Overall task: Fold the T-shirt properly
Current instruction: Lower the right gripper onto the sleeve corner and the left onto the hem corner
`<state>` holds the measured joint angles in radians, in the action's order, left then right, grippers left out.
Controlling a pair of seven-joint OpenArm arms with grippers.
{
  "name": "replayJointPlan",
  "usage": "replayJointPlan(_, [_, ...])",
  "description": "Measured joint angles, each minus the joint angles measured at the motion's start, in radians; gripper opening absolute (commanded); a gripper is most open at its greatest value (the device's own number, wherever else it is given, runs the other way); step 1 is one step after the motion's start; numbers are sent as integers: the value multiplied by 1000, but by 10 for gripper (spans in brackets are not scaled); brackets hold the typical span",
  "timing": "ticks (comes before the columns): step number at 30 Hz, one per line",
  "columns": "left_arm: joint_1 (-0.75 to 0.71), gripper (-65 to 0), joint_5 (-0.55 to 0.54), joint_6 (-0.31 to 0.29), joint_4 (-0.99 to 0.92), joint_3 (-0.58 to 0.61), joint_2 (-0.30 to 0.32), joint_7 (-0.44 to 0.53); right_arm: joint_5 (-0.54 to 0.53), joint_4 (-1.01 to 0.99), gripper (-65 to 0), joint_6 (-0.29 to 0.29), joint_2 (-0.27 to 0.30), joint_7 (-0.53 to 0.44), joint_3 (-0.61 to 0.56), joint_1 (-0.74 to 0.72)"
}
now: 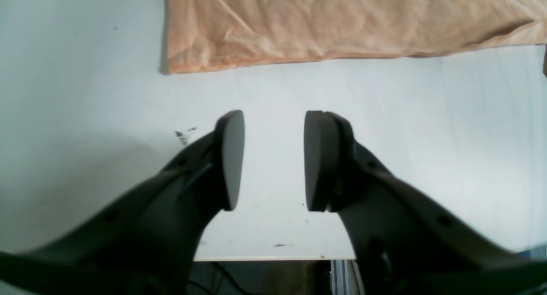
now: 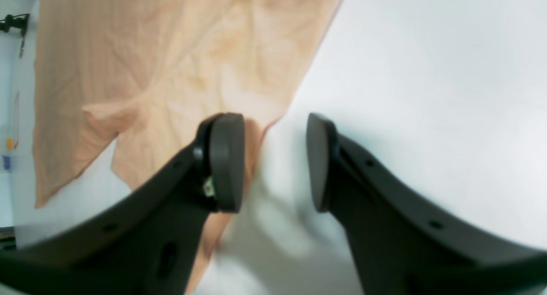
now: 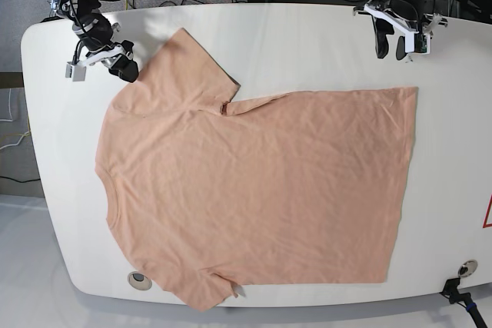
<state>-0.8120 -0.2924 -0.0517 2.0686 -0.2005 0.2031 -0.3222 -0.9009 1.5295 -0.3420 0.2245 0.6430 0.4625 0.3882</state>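
White table (image 3: 307, 44): both grippers open, empty, beside T-shirt (image 3: 261, 190).

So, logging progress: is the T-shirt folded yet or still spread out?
Spread out. In the base view the T-shirt lies flat on the table in one layer, both sleeves out, no fold. Both grippers are open and hold nothing.

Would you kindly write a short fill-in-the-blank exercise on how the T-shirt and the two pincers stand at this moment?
1. The T-shirt lies spread flat on the white ____.
2. The left pincer is open and holds ____.
3. The right pincer hangs open over the edge of the T-shirt's ____.
4. In the base view, the neck opening of the T-shirt points toward the picture's ____ side.

Missing words: table; nothing; sleeve; left
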Motion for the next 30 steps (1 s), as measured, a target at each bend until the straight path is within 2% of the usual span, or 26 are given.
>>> replayJointPlan(10, [0,-434,0,3,-3,-3,0,0,-6,-13,-430,-3,2,-34,-61,-8])
replayJointPlan(15, [0,-432,0,3,-3,-3,0,-4,-6,-13,-583,-10,-3,-37,-146,-11])
replayJointPlan(17, [1,-435,3,3,-3,-5,0,-4,-6,-15,-616,-11,-10,-30,-163,-10])
replayJointPlan(25, [10,-429,7,6,-3,-16,0,-22,5,-4,-650,-11,-17,-6,-172,-8])
replayJointPlan(27, [17,-422,-8,6,-3,-19,0,-9,-20,0,-650,-10,-19,-28,-174,-5])
replayJointPlan(30, [74,-417,-56,0,-12,-57,14,-80,-19,0,-650,-10,-19,-26,-174,-5])
